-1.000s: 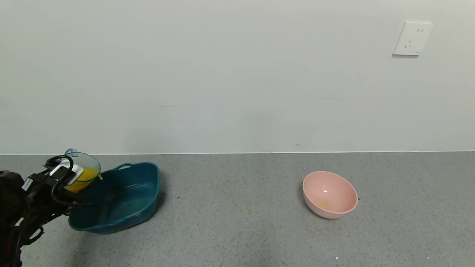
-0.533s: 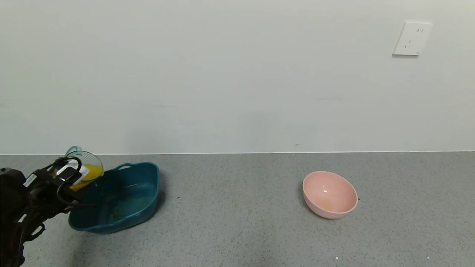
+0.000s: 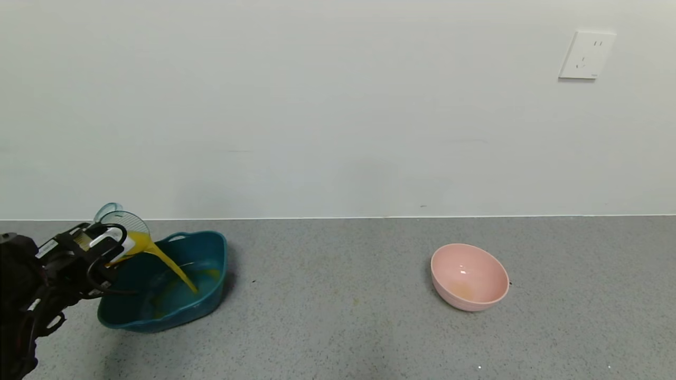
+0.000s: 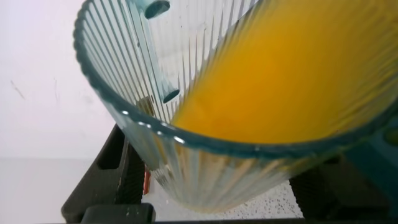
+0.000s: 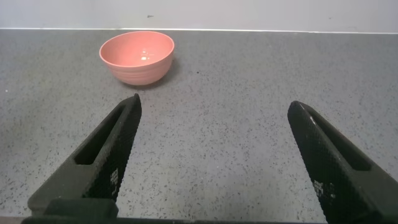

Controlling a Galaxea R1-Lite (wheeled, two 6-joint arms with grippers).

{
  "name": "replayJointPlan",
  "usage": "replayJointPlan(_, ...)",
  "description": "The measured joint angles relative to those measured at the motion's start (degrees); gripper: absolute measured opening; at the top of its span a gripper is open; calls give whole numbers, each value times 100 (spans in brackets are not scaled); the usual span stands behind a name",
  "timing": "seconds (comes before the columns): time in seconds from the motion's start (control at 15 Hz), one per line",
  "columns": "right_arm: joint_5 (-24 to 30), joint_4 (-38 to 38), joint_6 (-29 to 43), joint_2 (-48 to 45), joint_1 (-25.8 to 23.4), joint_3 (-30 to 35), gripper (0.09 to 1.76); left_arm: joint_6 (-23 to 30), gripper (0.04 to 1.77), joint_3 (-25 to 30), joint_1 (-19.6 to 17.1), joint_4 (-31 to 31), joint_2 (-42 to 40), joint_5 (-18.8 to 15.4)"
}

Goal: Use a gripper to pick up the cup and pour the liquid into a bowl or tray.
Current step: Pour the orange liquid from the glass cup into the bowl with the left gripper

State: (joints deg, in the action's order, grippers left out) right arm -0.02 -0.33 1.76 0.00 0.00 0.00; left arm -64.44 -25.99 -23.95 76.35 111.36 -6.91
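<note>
Left claw [image 3: 108,244] clenched on the tilted cup [image 3: 122,228], held over the teal tub [image 3: 208,295]; liquid [image 3: 171,266] streams inside; you deepen the tilt slowly, lip over the tub; right claw [image 5: 214,158] released, idle.

The left gripper [image 3: 108,245] is black, with a small silver-white box on top, a looping black cable arching over it, and a white label with dark print at its 9 o'clock side; the arm behind it is a black bulk draped in more black cables. The right gripper [image 5: 214,155] has two long, matte black fingers [image 5: 102,155] of wedge shape, each with a slot-like recess along its flank and small white lettering near the base, too small to read.
</note>
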Motion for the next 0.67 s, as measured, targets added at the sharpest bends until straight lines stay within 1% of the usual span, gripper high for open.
replayJointPlan(0.33,0,0,0,0,0,0,171,-469,129,-39,23,-13,10,9)
replayJointPlan(0.67,-2,0,0,0,0,0,171,-813,129,-107,34,-52,16,11)
